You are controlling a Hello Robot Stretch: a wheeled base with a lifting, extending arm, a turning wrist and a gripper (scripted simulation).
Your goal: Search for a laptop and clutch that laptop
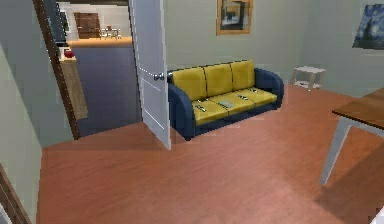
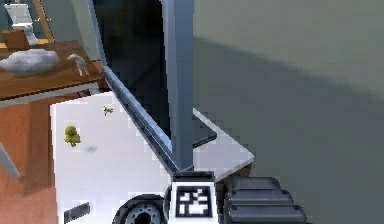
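Note:
A blue sofa (image 1: 225,95) with yellow cushions stands against the far wall in the forward view. Small flat grey things (image 1: 238,99) lie on its seat cushions, too small to name. At the arm side view's bottom edge sits the arm's dark bar (image 2: 262,202) with a white marked square (image 2: 195,199). Left of the square a round dark part of the gripper (image 2: 144,212) shows over a white stand (image 2: 120,165). Its far end cannot be made out, so I cannot tell whether it holds anything.
A white door (image 1: 150,65) stands open left of the sofa. A small white side table (image 1: 309,75) and a wooden table (image 1: 362,112) are at the right. On the white stand are a large dark screen (image 2: 140,60) and a small yellow-green object (image 2: 72,134). A wooden table (image 2: 45,75) lies beyond.

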